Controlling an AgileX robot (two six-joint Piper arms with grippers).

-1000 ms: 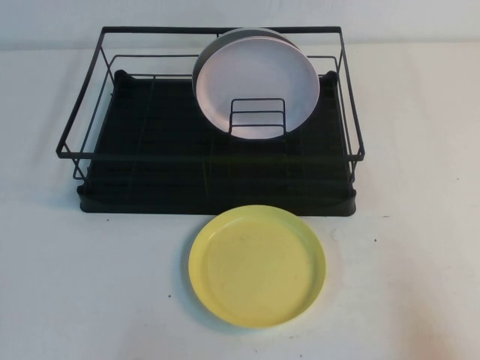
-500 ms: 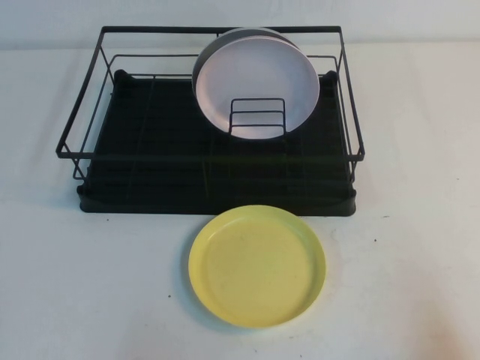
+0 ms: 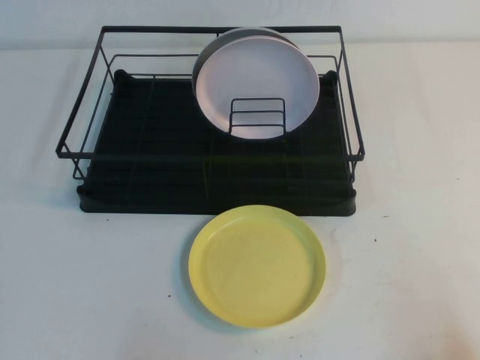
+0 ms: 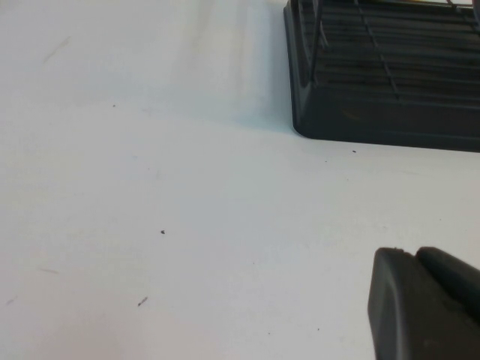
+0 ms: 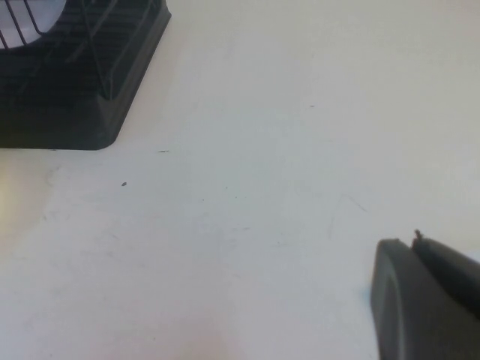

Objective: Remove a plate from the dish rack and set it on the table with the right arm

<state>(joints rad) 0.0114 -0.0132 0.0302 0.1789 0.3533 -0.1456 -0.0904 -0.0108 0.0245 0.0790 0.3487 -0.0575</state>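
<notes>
The yellow plate [image 3: 257,266] lies flat on the white table [image 3: 420,285], face up, just in front of the dish rack [image 3: 210,172] and a little toward its right half. Its far rim sits close to the rack's front edge, overlapping it in the high view.

Inside the rack, a pale pink plate [image 3: 259,86] stands on edge in the small wire holder [image 3: 257,118], with a dark grey plate [image 3: 206,56] right behind it, both toward the back right.

Neither arm appears in the high view. The right gripper [image 5: 424,300] shows only as a dark corner in its own wrist view, low over bare table. From it, the rack's front right corner [image 5: 112,112] is well apart, and a faint yellow tint at the frame's edge may be the plate, though that is hard to be sure of. Its fingers are together, with nothing between them.

The left gripper [image 4: 424,304] likewise shows just a dark corner over bare table, with the rack's front left corner [image 4: 315,120] some way ahead of it; its fingers are closed on nothing too.
</notes>
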